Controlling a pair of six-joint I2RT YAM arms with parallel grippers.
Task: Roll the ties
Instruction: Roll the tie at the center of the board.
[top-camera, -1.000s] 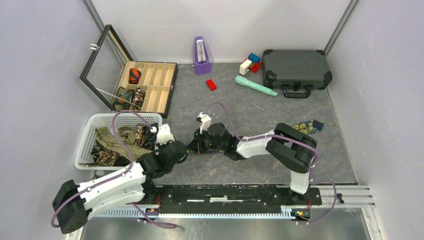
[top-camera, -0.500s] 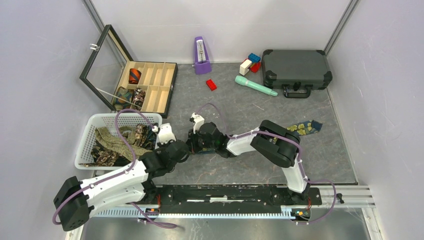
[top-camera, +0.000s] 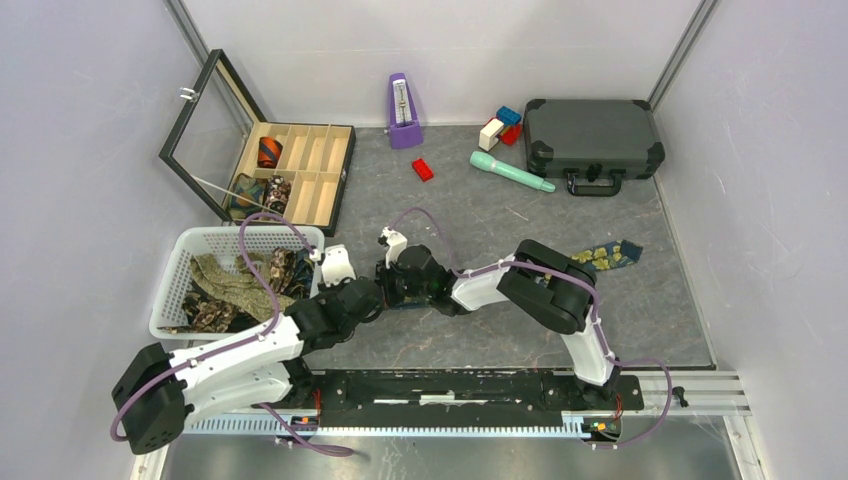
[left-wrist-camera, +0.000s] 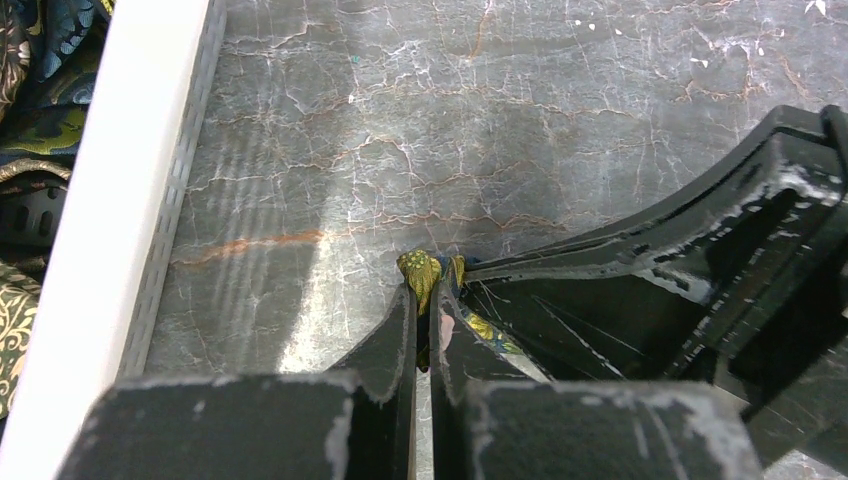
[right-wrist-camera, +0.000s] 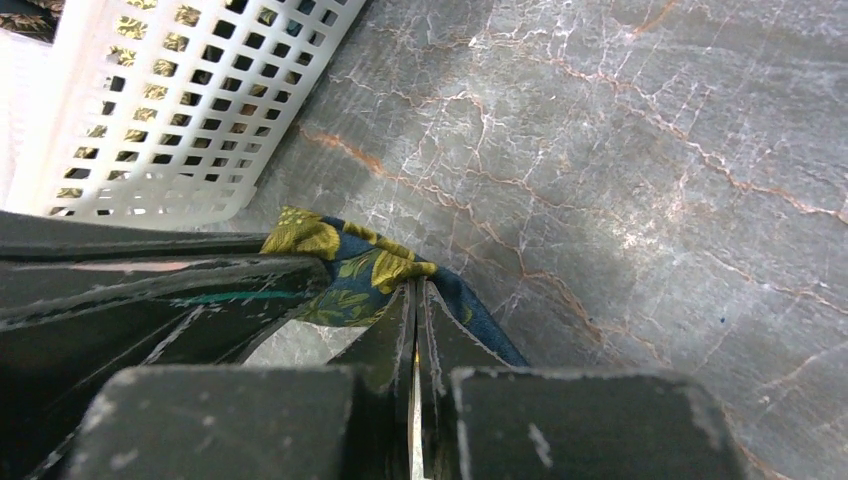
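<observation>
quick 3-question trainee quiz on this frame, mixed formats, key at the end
1. True or false: the left gripper is open and holds nothing.
2. The right gripper is shut on: A nothing; B the navy tie; C a pen.
3. Short answer: which container holds the loose ties?

Key
1. False: it is shut on the same navy tie.
2. B.
3. The white basket.
</observation>
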